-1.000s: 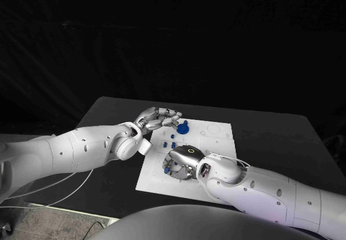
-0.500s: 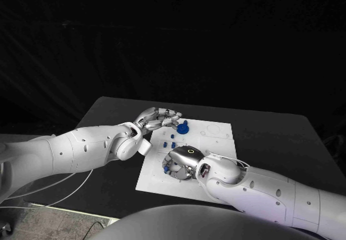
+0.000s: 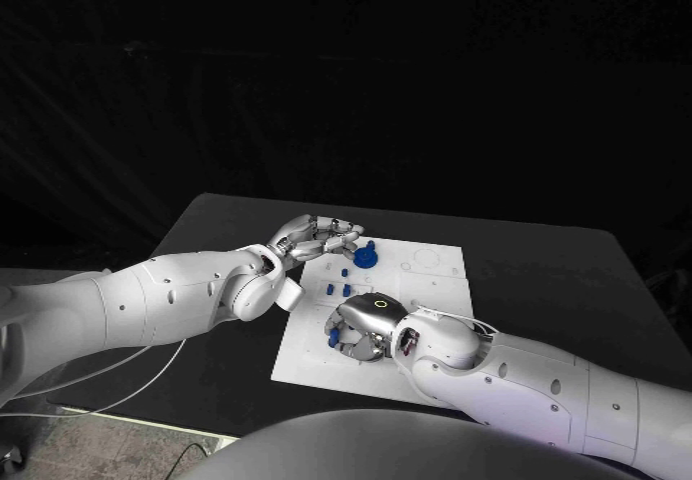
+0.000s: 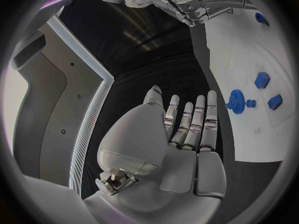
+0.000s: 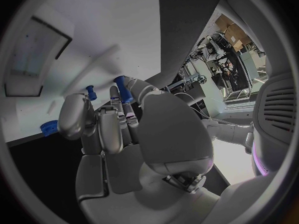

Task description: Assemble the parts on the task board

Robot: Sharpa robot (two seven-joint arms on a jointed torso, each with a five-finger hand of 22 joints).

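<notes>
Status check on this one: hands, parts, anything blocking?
Left hand open, beside the board's far left corner. Right hand pinching a blue peg over the white board. Blue gear and small blue blocks on the board. No obstruction seen.

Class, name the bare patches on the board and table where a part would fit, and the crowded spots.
Free: the board's right side, and the table right of it. Crowded: beside the gear near the left hand, and under the right hand.
</notes>
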